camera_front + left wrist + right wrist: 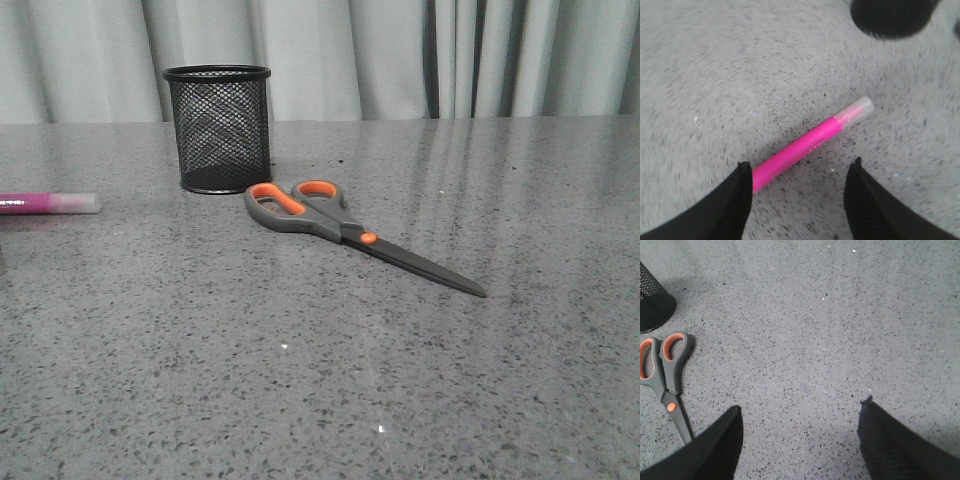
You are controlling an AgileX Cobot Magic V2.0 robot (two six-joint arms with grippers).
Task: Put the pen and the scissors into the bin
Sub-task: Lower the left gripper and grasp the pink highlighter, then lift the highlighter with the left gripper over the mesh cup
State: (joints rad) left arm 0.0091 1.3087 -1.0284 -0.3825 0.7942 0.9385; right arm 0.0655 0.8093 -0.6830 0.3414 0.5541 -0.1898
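In the left wrist view we see our left gripper (799,172) part open, holding nothing, its two dark fingers (737,200) standing on either side of bare tabletop. The pen (810,145) lies flat and slantwise on the grey speckled table (715,75), its pink end running just beside the tip of one finger, its whitish cap pointing away toward the bin (890,17), which shows only as a blurred dark round at the frame's edge. We cannot tell whether that fingertip touches the pen or merely overlaps it in view.

Our right gripper (800,412) is likewise part open and empty, with plain table between its fingers (890,440). The scissors (667,385) lie closed and flat off to one side of it, the blades running out of view beside one finger, handles toward the bin's base (652,300).

From the front, the bin (218,128) stands upright toward the back of the table. The scissors (350,232) lie just in front of it, handles close to its base, blades pointing forward and to the right. The pen (50,204) rests at the far left edge of the frame, partly cut off, well apart from the bin. Neither arm shows in this view. The table's right half and its near side lie open.
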